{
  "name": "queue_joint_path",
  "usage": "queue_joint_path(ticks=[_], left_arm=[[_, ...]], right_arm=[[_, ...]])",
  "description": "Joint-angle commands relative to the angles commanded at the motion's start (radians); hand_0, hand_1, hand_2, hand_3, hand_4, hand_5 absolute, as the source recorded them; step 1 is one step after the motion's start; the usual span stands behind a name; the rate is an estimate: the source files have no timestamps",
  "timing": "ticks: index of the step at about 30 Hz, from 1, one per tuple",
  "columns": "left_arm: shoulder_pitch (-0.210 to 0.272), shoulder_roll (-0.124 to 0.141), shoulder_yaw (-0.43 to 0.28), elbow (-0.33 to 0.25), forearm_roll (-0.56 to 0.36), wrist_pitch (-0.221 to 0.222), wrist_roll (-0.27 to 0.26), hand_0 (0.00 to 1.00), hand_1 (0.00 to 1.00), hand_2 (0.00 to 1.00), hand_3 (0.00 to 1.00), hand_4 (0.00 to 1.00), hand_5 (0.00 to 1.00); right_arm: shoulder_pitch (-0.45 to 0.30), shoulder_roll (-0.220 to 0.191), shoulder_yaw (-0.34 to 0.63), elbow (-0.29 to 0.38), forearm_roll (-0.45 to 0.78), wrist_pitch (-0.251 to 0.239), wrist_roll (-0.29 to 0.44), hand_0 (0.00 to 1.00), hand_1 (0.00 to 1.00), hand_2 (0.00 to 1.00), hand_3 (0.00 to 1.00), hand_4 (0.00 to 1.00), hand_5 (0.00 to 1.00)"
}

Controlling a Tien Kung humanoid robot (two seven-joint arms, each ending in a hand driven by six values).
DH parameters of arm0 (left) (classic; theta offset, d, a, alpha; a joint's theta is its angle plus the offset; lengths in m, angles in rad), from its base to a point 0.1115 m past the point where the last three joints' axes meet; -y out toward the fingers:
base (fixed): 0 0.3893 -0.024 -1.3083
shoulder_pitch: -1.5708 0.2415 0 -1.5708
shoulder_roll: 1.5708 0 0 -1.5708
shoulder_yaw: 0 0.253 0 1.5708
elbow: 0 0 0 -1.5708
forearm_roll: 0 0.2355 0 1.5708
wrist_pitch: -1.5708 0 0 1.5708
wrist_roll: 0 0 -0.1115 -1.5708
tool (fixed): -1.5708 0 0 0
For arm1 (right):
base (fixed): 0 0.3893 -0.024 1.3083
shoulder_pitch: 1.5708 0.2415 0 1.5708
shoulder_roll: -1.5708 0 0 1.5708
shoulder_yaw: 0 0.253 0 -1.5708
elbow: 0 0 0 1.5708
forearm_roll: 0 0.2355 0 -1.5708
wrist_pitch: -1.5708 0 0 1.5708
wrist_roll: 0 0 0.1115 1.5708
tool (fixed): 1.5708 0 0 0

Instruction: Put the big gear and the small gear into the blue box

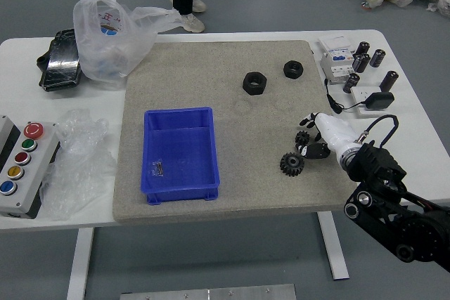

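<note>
Right of the blue box (180,195): two gears

Small gear (302,138) between parted fingers and thumb of my right hand (336,133); cannot tell if gripped. Big gear (292,164) near it. Two black nuts (254,83) beyond; one small item (157,168) inside the blue box.

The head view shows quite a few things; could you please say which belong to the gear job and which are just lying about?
Job:
- big gear
- small gear
- blue box
- right hand

Lying about:
- black nuts
- plastic bag
- button panel
- black cylinders
</note>
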Motion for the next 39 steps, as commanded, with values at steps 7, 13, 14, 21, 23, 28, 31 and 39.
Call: queue_joint_path(ticks=[7,13,14,21,23,28,31,39], left_arm=[[0.000,-0.001,0.002,0.000,-0.001,0.000,-0.001,0.714,0.627,0.634,0.738,0.726,0.437],[0.000,-0.001,0.003,0.000,-0.003,0.001,-0.002,0.714,0.627,0.634,0.737,0.726,0.437],[0.000,-0.001,0.003,0.000,-0.003,0.001,-0.002,0.714,0.627,0.634,0.737,0.726,0.437],[0.001,-0.001,0.002,-0.001,-0.002,0.002,0.000,0.714,0.627,0.635,0.737,0.727,0.444],[0.002,-0.001,-0.001,-0.002,0.002,0.001,0.002,0.714,0.627,0.635,0.737,0.727,0.444],[0.002,0.000,-0.007,-0.004,0.011,-0.001,0.006,0.714,0.628,0.636,0.736,0.726,0.437],[0.001,0.001,-0.009,-0.005,0.015,-0.001,0.008,0.715,0.628,0.635,0.736,0.726,0.437],[0.001,0.002,-0.016,-0.006,0.025,-0.003,0.014,0.714,0.629,0.635,0.737,0.727,0.438]], right_arm=[[0.001,0.000,-0.006,-0.004,0.001,-0.009,0.008,0.288,0.469,0.323,0.455,0.443,0.035],[0.005,-0.005,-0.007,0.001,-0.001,-0.021,0.019,0.290,0.468,0.314,0.454,0.393,0.002],[0.007,-0.007,-0.007,0.006,-0.002,-0.024,0.021,0.290,0.468,0.314,0.454,0.393,0.002],[0.061,-0.021,-0.040,0.095,0.051,-0.066,0.072,0.291,0.474,0.316,0.457,0.396,0.002],[0.095,-0.013,-0.069,0.130,0.083,-0.090,0.096,0.291,0.474,0.316,0.457,0.396,0.002],[0.191,0.042,-0.150,0.166,0.185,-0.158,0.187,0.319,0.483,0.368,0.469,0.444,0.002],[0.246,0.080,-0.204,0.172,0.248,-0.171,0.224,0.442,0.560,0.541,0.510,0.528,0.002],[0.346,0.126,-0.308,0.124,0.344,-0.130,0.247,0.506,0.612,0.567,0.521,0.528,0.002]])
